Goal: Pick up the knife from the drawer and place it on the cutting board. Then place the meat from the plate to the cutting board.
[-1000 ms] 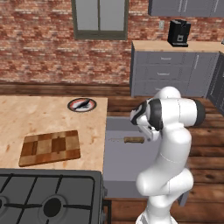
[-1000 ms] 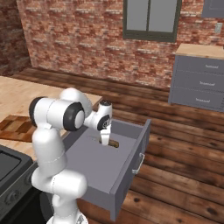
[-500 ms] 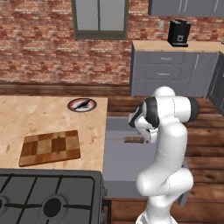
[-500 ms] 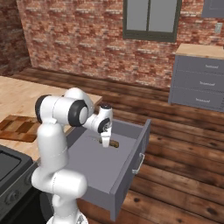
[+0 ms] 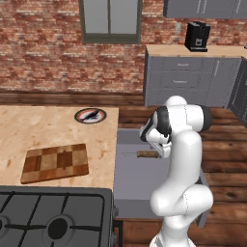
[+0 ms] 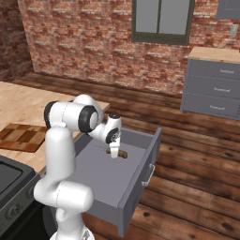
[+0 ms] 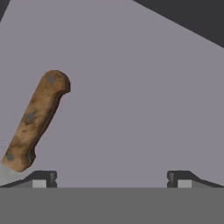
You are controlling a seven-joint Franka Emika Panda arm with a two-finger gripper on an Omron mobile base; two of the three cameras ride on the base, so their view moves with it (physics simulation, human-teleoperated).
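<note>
Lowering further into the drawer (image 6: 140,180), the gripper (image 7: 111,178) spreads wide beside the knife (image 7: 36,119); nothing grasped, cutting board (image 5: 55,162) bare, meat (image 5: 91,115) still plated.

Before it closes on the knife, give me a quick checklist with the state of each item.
1. Drawer open enough to reach in: ok.
2. Gripper open: ok, its fingertips stand wide apart.
3. Knife between the fingertips: not ok; in the hand view the brown handle lies off toward one fingertip, not centred.
4. Gripper low enough to grasp: cannot tell; it is down in the drawer by the handle in the right base view.
5. Cutting board free for the knife: ok.
6. Meat on the plate: ok.
</note>
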